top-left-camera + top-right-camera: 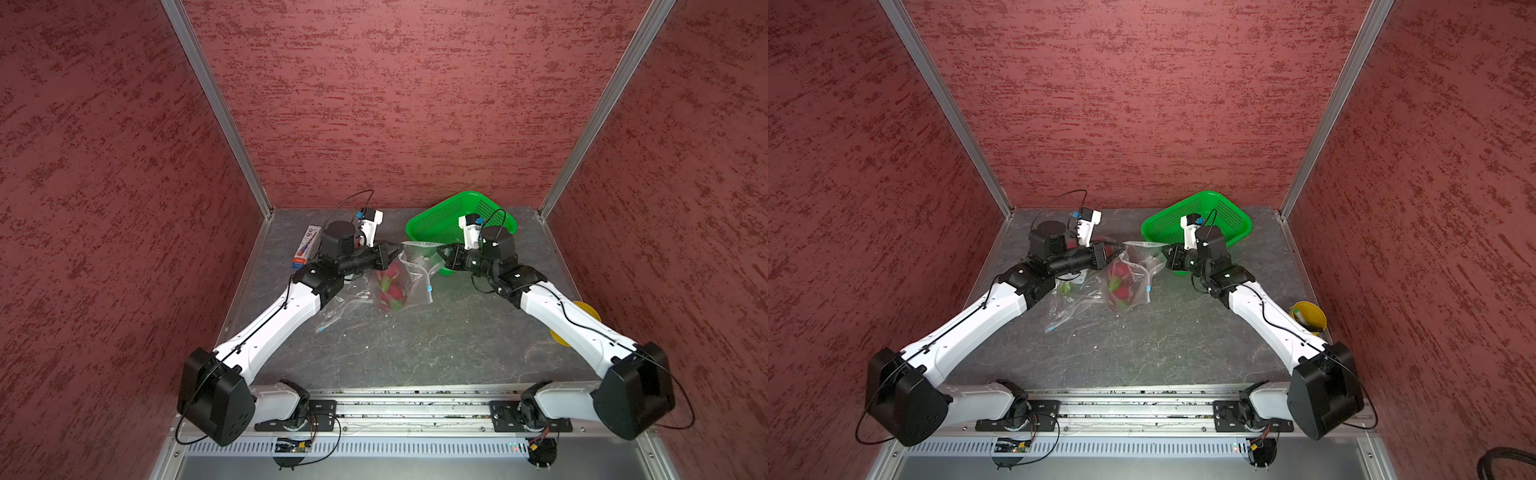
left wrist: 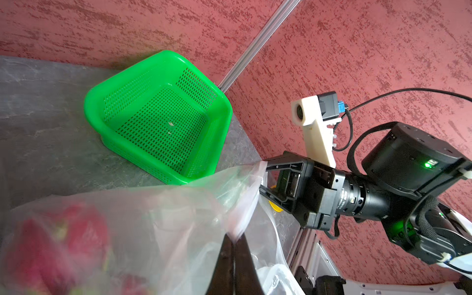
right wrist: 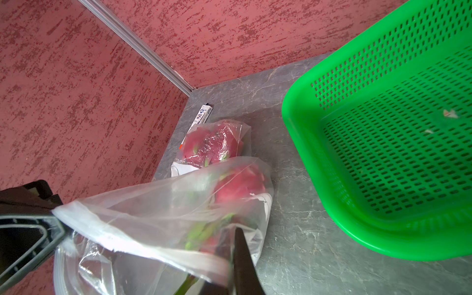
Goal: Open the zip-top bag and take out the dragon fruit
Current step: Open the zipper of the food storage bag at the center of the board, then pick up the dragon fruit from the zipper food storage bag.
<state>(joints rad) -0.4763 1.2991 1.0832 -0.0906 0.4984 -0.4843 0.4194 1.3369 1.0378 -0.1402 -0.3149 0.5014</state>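
A clear zip-top bag hangs stretched between my two grippers above the table. Pink, green-scaled dragon fruit sags in its lower part. My left gripper is shut on one edge of the bag's mouth. Opposite it, my right gripper is shut on the other edge. In the right wrist view the bag shows a dragon fruit inside. In the left wrist view the fruit is a blur behind plastic.
An empty green mesh basket stands at the back right, close behind the right gripper. A second bag with dragon fruit lies near a small box at the back left. Loose plastic lies under the left arm. A yellow bowl sits at the right edge.
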